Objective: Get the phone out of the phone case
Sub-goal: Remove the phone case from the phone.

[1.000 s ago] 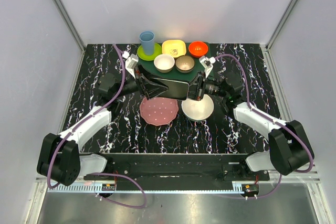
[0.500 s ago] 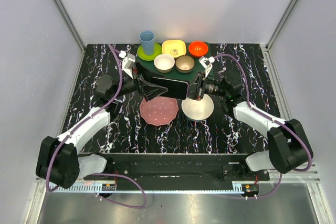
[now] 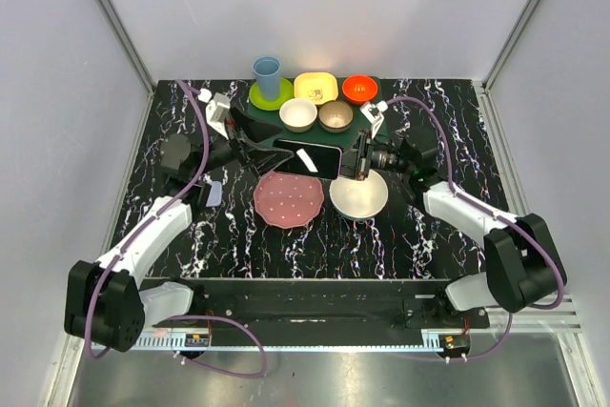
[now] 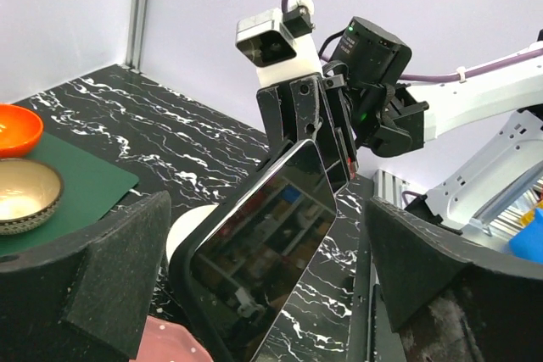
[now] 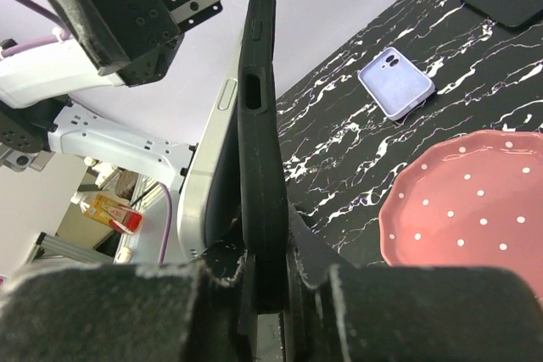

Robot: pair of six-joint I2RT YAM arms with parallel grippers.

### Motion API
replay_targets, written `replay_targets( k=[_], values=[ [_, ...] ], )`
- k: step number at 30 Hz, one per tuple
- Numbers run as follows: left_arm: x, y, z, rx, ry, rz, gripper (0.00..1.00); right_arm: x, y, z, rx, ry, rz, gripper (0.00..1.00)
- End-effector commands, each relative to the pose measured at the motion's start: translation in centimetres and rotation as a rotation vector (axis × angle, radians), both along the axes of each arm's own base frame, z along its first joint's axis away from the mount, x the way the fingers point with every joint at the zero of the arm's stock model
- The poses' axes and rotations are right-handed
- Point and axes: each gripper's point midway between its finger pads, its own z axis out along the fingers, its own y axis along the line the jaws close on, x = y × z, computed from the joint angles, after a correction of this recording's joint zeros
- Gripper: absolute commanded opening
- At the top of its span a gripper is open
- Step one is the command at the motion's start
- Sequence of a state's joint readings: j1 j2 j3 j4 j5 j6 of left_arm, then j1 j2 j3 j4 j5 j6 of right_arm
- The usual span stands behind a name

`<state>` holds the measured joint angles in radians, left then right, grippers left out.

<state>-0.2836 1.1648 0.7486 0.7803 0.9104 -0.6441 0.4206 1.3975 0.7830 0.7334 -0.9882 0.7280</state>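
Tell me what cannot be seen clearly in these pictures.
- Top view: the body of the right gripper covers where its fingers meet the phone.
- Left wrist view: the bottom edge cuts off the phone's near end, and its screen shows only reflections.
- Right wrist view: the phone is edge-on, hiding its screen.
- Top view: the lavender thing on the table is too small to tell which side faces up.

The phone [image 4: 263, 247] had a glossy, mirror-like screen and a pale, smooth rim. The case [image 5: 395, 82] looked like smooth matt plastic, black. The finger pads [image 4: 114, 273] were coarse, black and foam-like. The table [image 3: 381, 245] was smooth black with white marbling. The plate [image 5: 467, 201] was pink, smooth and faintly shiny.
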Motion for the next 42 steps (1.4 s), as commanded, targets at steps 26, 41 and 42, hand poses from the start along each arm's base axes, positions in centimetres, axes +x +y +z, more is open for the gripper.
replay_targets(
  k=[26,41,42],
  values=[
    [-0.9,-0.7,2.0,0.227,-0.268,-0.03,0.99,2.2,0.9,-0.4,-0.066,0.047,0.029,0.0],
    [-2.3,-3.3,-1.0,0.44,-0.359,-0.152,0.99,0.9,1.6,-1.1,-0.097,0.08,0.13,0.0],
    [-2.3,-3.4,-1.0,0.448,-0.368,-0.153,0.99,0.8,1.6,-1.0,-0.098,0.079,0.136,0.0]
  ],
)
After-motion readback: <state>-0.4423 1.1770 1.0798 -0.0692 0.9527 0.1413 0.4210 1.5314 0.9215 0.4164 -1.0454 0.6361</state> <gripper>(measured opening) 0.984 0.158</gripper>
